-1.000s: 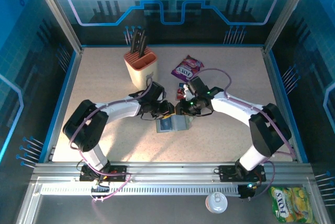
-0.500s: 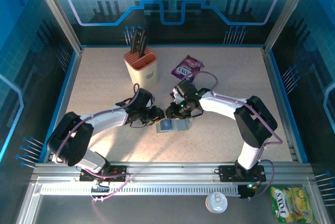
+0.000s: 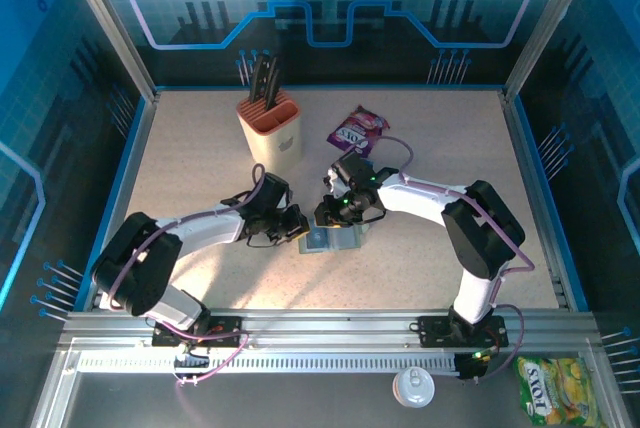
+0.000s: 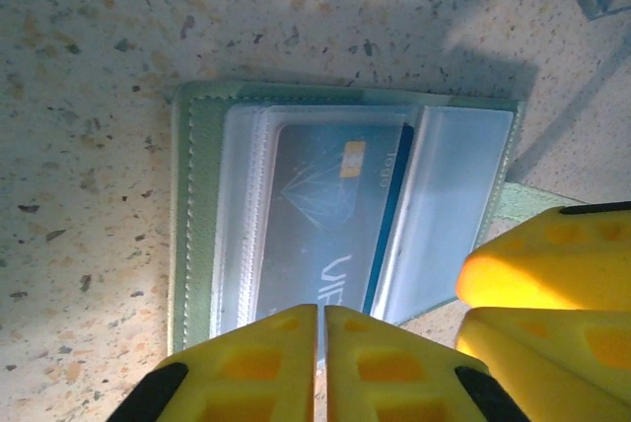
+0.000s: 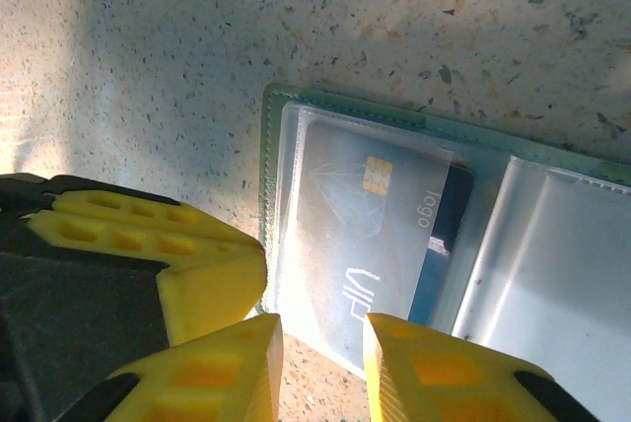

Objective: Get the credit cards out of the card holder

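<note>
Shifting nearer vs. before, left gripper is closing together at blue credit card edge, right gripper is waiting slightly apart; card holder staying in place.

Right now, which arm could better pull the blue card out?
Probably left: the left jaws are closing at the blue plastic card's edge in the grey-green bifold card holder; the right jaws stand apart at its edge.

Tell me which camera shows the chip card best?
The right wrist view: the chip card sits close up, chip and lettering clear. The left wrist view shows it too, its lower end behind the left gripper. From above it is a tiny blue patch.
</note>
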Action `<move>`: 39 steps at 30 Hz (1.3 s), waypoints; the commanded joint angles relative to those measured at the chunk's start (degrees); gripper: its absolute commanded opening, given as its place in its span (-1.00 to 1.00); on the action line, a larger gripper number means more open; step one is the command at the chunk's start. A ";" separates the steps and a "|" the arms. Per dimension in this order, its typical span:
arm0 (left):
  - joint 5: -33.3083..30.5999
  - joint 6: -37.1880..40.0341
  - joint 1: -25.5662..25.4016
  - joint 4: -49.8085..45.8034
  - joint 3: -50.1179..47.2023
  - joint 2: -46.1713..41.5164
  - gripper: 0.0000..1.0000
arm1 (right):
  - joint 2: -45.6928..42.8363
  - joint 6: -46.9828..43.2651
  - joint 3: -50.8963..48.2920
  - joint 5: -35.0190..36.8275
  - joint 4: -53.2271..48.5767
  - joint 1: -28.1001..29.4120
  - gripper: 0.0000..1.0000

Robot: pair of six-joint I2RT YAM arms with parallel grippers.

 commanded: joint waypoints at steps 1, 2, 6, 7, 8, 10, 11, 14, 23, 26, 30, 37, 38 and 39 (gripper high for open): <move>0.31 0.01 0.47 -0.37 -0.39 0.65 -0.80 | 0.57 0.41 -0.56 -0.92 0.83 0.64 -0.42; 0.13 0.08 0.43 -0.64 -0.30 0.83 -0.81 | 0.60 0.41 -0.61 -0.96 0.93 0.61 -0.42; -0.25 0.62 0.47 -1.47 -0.06 1.83 -0.85 | 1.25 0.31 -0.53 -1.04 1.02 0.56 -0.42; -0.32 0.63 0.48 -1.51 -0.09 2.06 -0.85 | 1.39 0.32 -0.44 -1.13 1.02 0.56 -0.42; -0.34 0.63 0.42 -1.50 -0.11 2.34 -0.86 | 1.48 0.33 -0.35 -1.25 0.94 0.57 -0.42; -0.16 0.62 0.44 -1.21 -0.24 2.65 -0.87 | 1.46 0.50 -0.25 -1.33 1.02 0.57 -0.42; -0.08 0.59 0.44 -0.98 -0.36 2.80 -0.87 | 1.55 0.50 -0.22 -1.23 1.10 0.57 -0.42; -0.53 1.28 0.48 -1.35 -0.36 3.18 -0.88 | 2.14 0.41 0.01 -1.00 1.02 0.52 -0.42; -1.74 1.77 0.47 -1.41 -0.81 3.94 -0.90 | 2.23 0.33 -0.87 -1.27 0.58 0.59 -0.42; -1.71 1.85 0.52 -1.33 -0.57 4.24 -0.90 | 2.26 0.36 -0.88 -1.39 0.60 0.60 -0.41; -2.01 2.17 0.69 -1.60 -0.38 4.66 -0.91 | 2.16 0.58 -1.39 -1.44 1.02 0.66 -0.41; -2.22 2.23 1.04 -1.72 -0.90 4.03 -0.91 | 2.32 0.76 -1.99 -1.35 1.33 0.61 -0.41; -2.14 2.20 1.06 -1.78 -0.98 3.90 -0.91 | 2.41 0.85 -2.06 -1.36 1.29 0.66 -0.41; -2.18 2.25 1.10 -1.76 -0.99 3.88 -0.91 | 2.55 0.92 -1.98 -1.36 1.36 0.58 -0.41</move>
